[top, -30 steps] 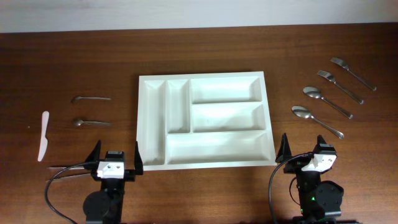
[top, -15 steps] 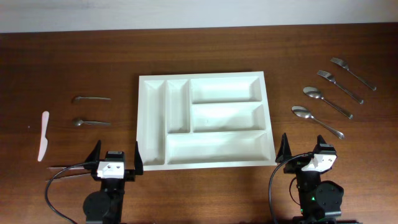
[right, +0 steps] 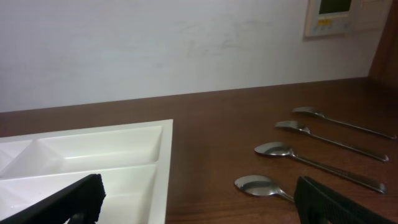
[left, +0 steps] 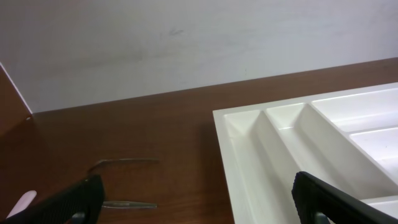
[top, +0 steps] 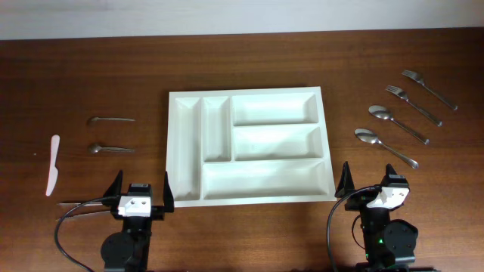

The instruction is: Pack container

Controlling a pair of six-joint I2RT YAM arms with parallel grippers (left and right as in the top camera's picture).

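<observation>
The white five-compartment container (top: 172, 151) lies in the middle of the table, all compartments bare. It also shows in the left wrist view (left: 249, 162) and the right wrist view (right: 166, 162). My left gripper (top: 141, 190) is open and empty by the container's near left corner. My right gripper (top: 370, 181) is open and empty by its near right corner. Two spoons (top: 384, 145) (top: 397, 123) and two forks (top: 412, 104) (top: 429, 88) lie to the right. Two small spoons (top: 110, 119) (top: 111, 149) and a white knife (top: 53, 164) lie to the left.
A pale wall (right: 155, 50) rises behind the table's far edge, with a wall panel (right: 334, 15) at the upper right. A thin utensil (top: 79, 202) lies on the wood just left of my left gripper.
</observation>
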